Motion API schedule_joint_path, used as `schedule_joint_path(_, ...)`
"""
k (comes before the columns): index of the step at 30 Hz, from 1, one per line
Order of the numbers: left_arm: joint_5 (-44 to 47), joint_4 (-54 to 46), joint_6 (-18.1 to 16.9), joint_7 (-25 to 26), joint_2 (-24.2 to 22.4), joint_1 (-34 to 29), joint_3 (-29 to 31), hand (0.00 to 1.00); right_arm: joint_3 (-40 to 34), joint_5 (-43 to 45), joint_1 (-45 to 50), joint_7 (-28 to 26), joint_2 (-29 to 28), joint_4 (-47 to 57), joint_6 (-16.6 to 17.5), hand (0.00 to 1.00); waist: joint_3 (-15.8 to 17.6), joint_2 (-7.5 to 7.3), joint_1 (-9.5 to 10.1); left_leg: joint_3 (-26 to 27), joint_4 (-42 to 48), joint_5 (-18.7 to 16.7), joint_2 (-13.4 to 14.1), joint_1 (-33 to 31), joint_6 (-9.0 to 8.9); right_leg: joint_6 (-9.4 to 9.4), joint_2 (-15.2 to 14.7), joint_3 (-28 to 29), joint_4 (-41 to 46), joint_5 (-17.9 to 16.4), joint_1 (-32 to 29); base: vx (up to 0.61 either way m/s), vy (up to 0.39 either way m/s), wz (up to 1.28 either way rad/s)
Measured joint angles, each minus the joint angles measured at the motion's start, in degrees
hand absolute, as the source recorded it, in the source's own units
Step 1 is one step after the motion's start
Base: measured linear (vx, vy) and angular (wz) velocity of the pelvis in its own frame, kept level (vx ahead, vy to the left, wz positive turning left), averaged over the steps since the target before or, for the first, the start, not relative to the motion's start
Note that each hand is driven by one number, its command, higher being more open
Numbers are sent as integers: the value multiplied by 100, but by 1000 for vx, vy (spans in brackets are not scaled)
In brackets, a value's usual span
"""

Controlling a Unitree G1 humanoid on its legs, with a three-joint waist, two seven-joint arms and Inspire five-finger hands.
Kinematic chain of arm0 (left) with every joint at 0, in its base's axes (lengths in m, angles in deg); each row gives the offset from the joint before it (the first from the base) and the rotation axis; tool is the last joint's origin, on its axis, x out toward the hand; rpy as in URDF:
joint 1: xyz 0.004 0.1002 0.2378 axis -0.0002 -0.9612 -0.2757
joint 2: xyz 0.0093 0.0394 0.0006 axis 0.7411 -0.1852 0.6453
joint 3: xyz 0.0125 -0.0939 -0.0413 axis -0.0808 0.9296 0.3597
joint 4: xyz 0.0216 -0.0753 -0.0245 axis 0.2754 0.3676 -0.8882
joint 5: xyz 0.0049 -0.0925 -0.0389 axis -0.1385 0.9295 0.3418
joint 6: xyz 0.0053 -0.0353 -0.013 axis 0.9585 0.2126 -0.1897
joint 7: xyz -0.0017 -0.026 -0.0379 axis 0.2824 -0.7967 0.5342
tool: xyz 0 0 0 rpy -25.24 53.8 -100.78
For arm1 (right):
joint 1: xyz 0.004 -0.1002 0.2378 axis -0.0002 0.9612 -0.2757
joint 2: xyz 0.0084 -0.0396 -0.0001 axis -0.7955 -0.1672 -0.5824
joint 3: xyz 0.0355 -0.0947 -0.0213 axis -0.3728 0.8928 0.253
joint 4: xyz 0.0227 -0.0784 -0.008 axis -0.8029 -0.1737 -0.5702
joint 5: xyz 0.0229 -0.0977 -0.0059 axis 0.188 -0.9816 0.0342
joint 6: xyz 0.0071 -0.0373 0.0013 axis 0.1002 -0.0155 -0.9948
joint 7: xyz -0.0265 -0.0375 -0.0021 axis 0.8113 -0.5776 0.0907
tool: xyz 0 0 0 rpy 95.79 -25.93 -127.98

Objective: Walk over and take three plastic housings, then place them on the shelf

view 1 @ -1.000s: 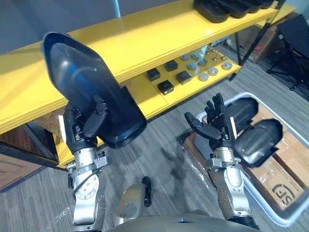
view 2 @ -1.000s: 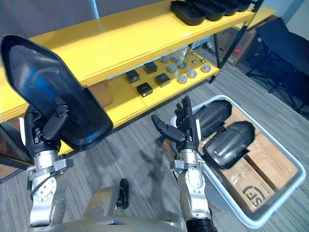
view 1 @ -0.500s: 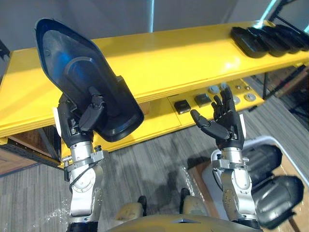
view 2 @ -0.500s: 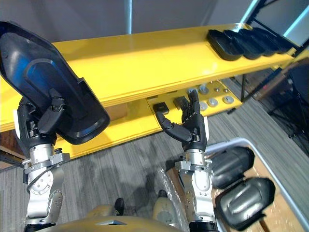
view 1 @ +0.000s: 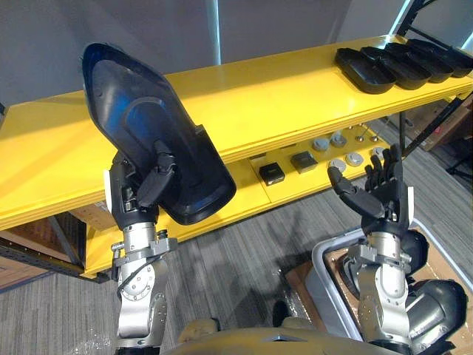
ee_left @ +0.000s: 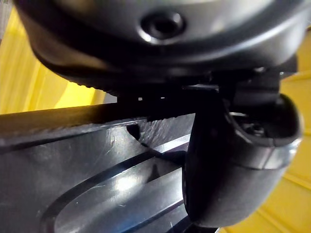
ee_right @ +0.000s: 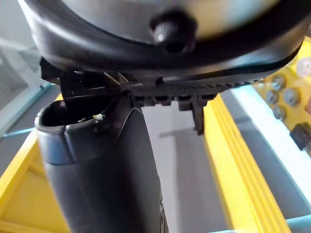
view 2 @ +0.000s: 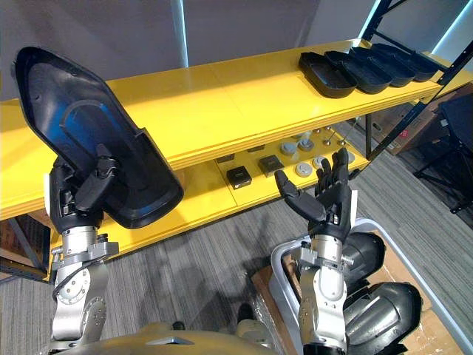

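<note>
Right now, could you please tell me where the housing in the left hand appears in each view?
Left eye view: housing upper left, gripped by the left hand.
Right eye view: housing upper left too.
Left wrist view: housing, glossy black, against the hand.
Right wrist view: right hand and yellow shelf.
Shared landmark: yellow shelf.

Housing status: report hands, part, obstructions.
Left hand shut on black housing, held up before yellow shelf. Right hand open, empty. Shelved housings sit far right.
</note>
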Motion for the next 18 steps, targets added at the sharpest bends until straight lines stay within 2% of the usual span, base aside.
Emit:
schedule_joint_path(5, -10, 9, 1, 194, 9, 7, -12, 0, 0, 244, 194, -286, 1, -1, -32, 100, -4, 84, -60, -5, 526, -74, 121, -318, -35, -73, 85, -120, 0, -46, 14, -7, 3, 12)
schedule_joint_path(9, 85, 22, -2, 18, 13, -3, -122, 0, 6, 196, 360, -158, -157, -4, -29, 100, 3, 81, -40, -103, 125, 138, -71, -113, -69, -83, -96, -273, 2, -59, 151, -41, 29, 29)
schedule_joint_path(11, 125, 21, -6, -150, 31, 4, -217, 0, 32, 202, 378, -24, -257, -26, -26, 100, 0, 88, -70, 335, -86, 122, 44, -43, -39, -75, -203, -342, 2, -70, 166, -75, 7, 33)
schedule_joint_path(12, 220, 20, -6, -267, 31, 11, -379, 0, 44, 212, 401, 29, -258, -26, -16, 100, -2, 109, -93, 584, -204, 271, 78, -20, -42, -45, -245, -393, 8, -144, 157, -63, -21, 35)
schedule_joint_path(13, 218, 21, -5, -314, 29, 10, -501, 0, 71, 205, 400, 70, -250, -37, -16, 100, 0, 146, -82, 656, -254, 399, 94, -23, -47, -47, -251, -400, 19, -158, 132, -50, -5, 14)
schedule_joint_path(15, 219, 21, 4, -324, 102, 21, -702, 0, 229, 173, 399, 152, -257, -78, -16, 100, 0, 141, -56, 736, -289, 426, 104, -27, -44, -35, -241, -324, 38, -173, 63, -19, 19, -13)
schedule_joint_path(17, 217, 25, 94, -243, 194, 19, -958, 0, 363, 184, 416, 192, -258, -81, -16, 100, 17, 167, -92, 801, -2, 247, 224, -87, -55, -76, -153, -248, 116, -220, 42, 25, -12, -28)
schedule_joint_path(18, 215, 100, 116, -169, 191, 16, -1053, 0, 418, 194, 419, 190, -236, -80, -17, 100, 53, 228, -73, 878, 258, 103, 384, -66, -29, -113, -25, -131, 301, -378, 24, 44, -29, -43)
